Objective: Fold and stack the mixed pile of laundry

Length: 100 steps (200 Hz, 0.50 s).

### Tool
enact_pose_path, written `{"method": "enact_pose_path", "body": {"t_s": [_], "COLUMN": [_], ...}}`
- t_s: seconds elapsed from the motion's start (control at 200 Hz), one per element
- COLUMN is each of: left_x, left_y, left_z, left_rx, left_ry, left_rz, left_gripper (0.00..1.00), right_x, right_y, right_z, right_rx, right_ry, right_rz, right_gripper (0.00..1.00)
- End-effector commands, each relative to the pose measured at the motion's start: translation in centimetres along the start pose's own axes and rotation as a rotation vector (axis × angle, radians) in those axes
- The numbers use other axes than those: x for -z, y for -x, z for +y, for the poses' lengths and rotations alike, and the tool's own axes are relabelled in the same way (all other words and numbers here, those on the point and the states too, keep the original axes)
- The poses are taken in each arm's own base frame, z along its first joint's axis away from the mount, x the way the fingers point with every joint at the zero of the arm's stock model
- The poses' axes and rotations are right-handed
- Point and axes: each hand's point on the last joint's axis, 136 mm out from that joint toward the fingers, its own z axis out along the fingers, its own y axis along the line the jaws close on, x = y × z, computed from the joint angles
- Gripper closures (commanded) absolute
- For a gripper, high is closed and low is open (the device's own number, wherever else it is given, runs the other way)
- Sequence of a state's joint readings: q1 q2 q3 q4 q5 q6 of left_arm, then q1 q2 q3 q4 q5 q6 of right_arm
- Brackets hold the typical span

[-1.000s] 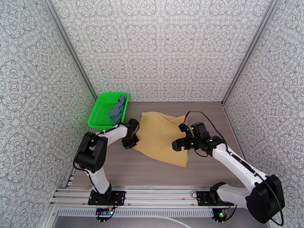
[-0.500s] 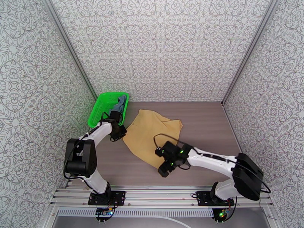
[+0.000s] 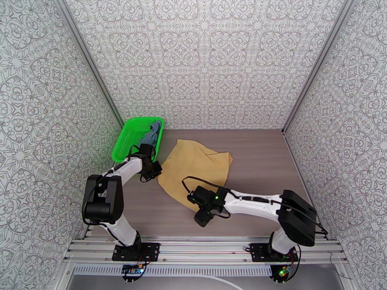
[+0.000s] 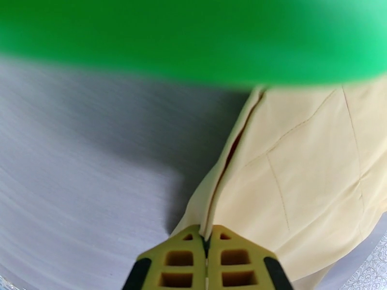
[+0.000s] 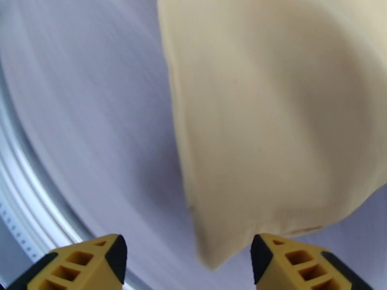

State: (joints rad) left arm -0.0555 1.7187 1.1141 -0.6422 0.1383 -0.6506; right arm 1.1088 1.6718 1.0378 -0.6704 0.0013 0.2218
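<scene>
The mustard-yellow cloth point(image 3: 198, 165) lies spread on the table, partly folded over itself. My left gripper point(image 3: 156, 171) is shut on its left edge, right beside the green basket; in the left wrist view the closed fingers point(image 4: 186, 259) pinch the cloth's hem point(image 4: 300, 180). My right gripper point(image 3: 200, 216) hovers open at the cloth's near corner. In the right wrist view that corner point(image 5: 280, 117) hangs just ahead of the gap between the spread fingertips point(image 5: 109, 254). The blue-grey tank top point(image 3: 154, 133) lies bunched in the basket's right end.
The green mesh basket point(image 3: 125, 141) sits at the back left against the wall; its rim point(image 4: 193, 35) is a green blur close above my left gripper. The aluminium rail point(image 3: 203, 250) runs along the near edge, close to my right gripper. Patterned walls enclose three sides.
My right arm has swung from the cloth's right side to its near corner, jaws narrowing. My left gripper has pulled the cloth's left edge towards the basket, shifting the cloth left.
</scene>
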Motion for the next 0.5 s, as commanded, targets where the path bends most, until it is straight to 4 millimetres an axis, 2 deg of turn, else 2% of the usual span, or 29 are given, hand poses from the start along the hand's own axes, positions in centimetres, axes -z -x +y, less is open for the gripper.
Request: {"method": "enact_pose_path", "body": {"t_s": [0.0,0.15,0.32,0.495], "left_x": [-0.1,0.4,0.9,1.6], "left_y": [0.2,0.4,0.4,0.3], "left_z": [0.1,-0.1,-0.3,-0.5], "left_rx": [-0.004,-0.001,0.000,-0.003], "left_ry": [-0.021,-0.028,-0.038,-0.052], "left_rz": [0.004,-0.002,-0.005,-0.012], "left_gripper": [1.00,1.00,1.00,1.00], "right_x": [-0.5,-1.6,-2.8,-3.8], "right_y": [0.0,-1.0,-0.7,-0.6], "right_z": [0.0,0.0,-0.5,-1.2], "right_rx": [0.005,0.005,-0.015,-0.045], "right_ry": [-0.037,-0.056,-0.098,-0.146], "right_rz": [0.018,0.054,0.072,0.086], "right_gripper": [0.35,0.42,0.55,0.78]}}
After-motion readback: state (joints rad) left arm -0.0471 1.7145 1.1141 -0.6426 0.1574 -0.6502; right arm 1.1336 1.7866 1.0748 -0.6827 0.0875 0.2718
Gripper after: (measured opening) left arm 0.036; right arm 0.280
